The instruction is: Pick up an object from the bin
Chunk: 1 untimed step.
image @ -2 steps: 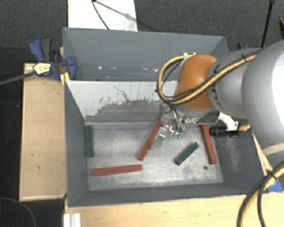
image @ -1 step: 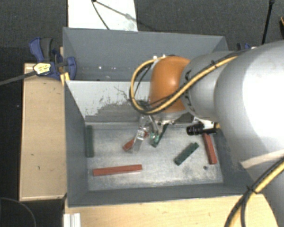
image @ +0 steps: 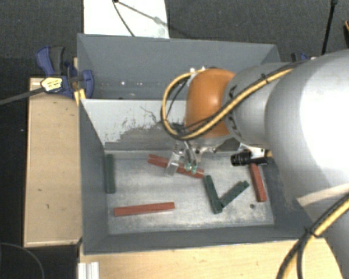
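My gripper (image: 183, 166) hangs low near the back middle of the bin, its fingertips right at a red stick (image: 160, 162) that lies slanted on the floor there. One metal finger (image: 174, 167) rests against the stick's middle. Whether the stick sits between the fingers I cannot make out. Just right of the gripper, two dark green sticks (image: 212, 193) (image: 235, 193) lie in a V shape.
A long red stick (image: 144, 209) lies near the front left. A dark green stick (image: 109, 174) lies along the left wall. Another red stick (image: 257, 183) lies by the right wall, partly under the arm.
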### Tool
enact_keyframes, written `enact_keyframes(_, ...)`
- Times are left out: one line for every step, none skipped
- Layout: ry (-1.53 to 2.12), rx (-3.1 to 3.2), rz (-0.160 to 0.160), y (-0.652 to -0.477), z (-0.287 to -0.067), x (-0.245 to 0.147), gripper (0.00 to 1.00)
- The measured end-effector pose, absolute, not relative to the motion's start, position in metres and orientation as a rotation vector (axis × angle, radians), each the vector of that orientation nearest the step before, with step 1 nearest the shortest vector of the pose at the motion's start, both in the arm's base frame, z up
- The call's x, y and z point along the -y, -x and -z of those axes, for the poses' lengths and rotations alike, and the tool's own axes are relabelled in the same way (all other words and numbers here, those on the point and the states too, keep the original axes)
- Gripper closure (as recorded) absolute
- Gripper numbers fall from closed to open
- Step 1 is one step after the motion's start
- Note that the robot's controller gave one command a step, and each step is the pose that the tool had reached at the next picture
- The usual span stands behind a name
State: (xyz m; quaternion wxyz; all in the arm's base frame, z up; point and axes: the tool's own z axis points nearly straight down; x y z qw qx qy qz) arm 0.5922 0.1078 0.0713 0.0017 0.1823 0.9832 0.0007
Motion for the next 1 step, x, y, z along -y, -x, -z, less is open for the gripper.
enact_keyframes(-0.542,-3.084,-0.007,-0.5885,-0.2389,-0.1106,1.00)
